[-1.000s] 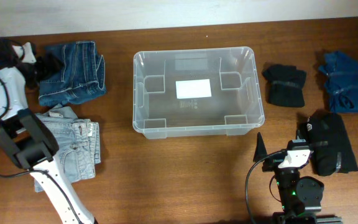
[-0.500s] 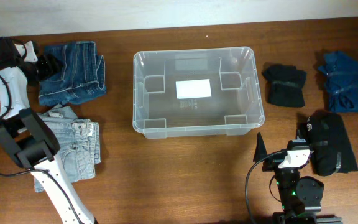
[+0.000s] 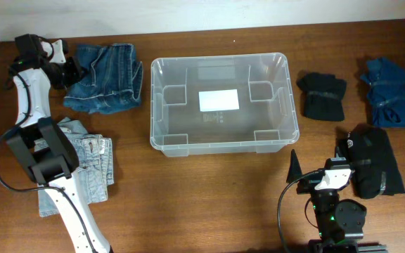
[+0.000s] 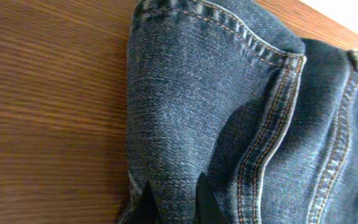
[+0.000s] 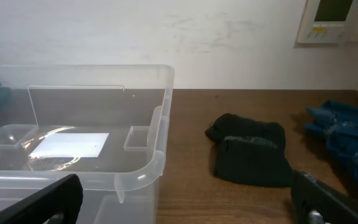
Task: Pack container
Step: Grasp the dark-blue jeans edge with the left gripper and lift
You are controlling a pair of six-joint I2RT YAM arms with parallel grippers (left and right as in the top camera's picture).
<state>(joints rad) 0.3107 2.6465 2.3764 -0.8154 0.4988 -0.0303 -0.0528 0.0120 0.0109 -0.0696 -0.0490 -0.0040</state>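
Left gripper (image 3: 67,70), pinched shut on a fold of the dark jeans (image 3: 107,88) just left of the empty container (image 3: 223,146) mid-table (image 3: 188,204), seems mid-pickup; next it must lift them over the rim.

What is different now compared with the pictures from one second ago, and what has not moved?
The left claw, shut on the dark blue jeans, has dragged them to the right, toward the container, which is empty. The light blue jeans, the right claw and the folded clothes on the right kept their places.
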